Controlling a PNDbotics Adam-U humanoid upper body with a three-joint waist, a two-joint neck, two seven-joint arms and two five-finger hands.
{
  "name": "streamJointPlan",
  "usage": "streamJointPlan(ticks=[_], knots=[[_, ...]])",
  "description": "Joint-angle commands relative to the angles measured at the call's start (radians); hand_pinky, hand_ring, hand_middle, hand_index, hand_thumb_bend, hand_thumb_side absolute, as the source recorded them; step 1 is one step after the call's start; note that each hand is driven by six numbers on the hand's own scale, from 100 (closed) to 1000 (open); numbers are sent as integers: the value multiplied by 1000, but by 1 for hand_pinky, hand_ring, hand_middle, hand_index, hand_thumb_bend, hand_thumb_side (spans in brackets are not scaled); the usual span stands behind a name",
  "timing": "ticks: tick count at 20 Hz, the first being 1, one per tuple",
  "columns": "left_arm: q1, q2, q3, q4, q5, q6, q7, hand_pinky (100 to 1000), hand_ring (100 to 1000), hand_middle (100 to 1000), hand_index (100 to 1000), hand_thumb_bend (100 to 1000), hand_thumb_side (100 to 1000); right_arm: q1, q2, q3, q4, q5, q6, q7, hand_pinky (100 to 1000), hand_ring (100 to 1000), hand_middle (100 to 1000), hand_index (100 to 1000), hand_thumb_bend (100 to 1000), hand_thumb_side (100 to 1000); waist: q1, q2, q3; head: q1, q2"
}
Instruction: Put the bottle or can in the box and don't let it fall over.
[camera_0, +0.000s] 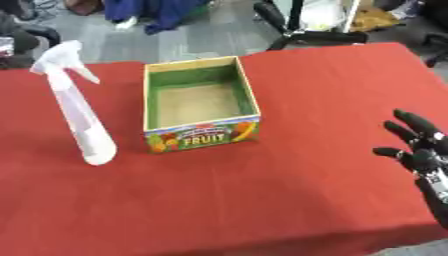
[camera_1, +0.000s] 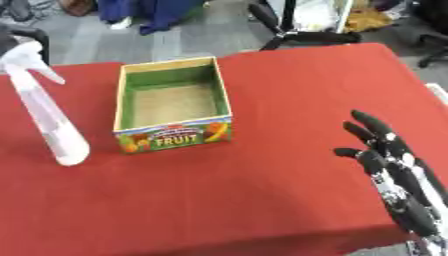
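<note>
Left of box: spray bottle (camera_0: 77, 107) upright, beside the box (camera_0: 199, 105).
Right of box: my right hand (camera_1: 392, 165), fingers spread, empty, well apart.
My plan: grasp mid-body, lower vertically.

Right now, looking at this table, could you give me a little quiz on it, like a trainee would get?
1. True or false: the spray bottle already stands inside the box.
2. Which side of the box is the bottle on: A) the robot's left, B) the robot's right, C) behind it?
3. Fill in: the right hand hovers over the red cloth with its fingers ____.

Key:
1. False. The bottle stands upright on the cloth, apart from the box, which holds nothing.
2. A.
3. Open. It holds nothing, and the left hand is out of view.
</note>
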Motion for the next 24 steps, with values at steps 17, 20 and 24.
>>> streamJointPlan(ticks=[17, 20, 24], knots=[[-65, -57, 1, 84, -9, 14, -133, 766, 707, 623, 827, 480, 634, -5, -4, 4, -24, -17, -2, 12, 782, 1000, 1000, 972, 100, 546, -4, -2, -7, 102, -1], [-73, -67, -4, 95, -25, 10, -116, 779, 736, 636, 827, 485, 634, -6, -4, 4, -24, -17, -2, 13, 782, 1000, 1000, 972, 100, 547, -5, 0, -8, 101, -2], [-80, -82, -12, 104, -57, 9, -93, 810, 768, 658, 830, 477, 629, -6, -2, 5, -24, -18, -2, 15, 783, 1000, 1000, 972, 100, 547, -5, 2, -10, 99, -4]])
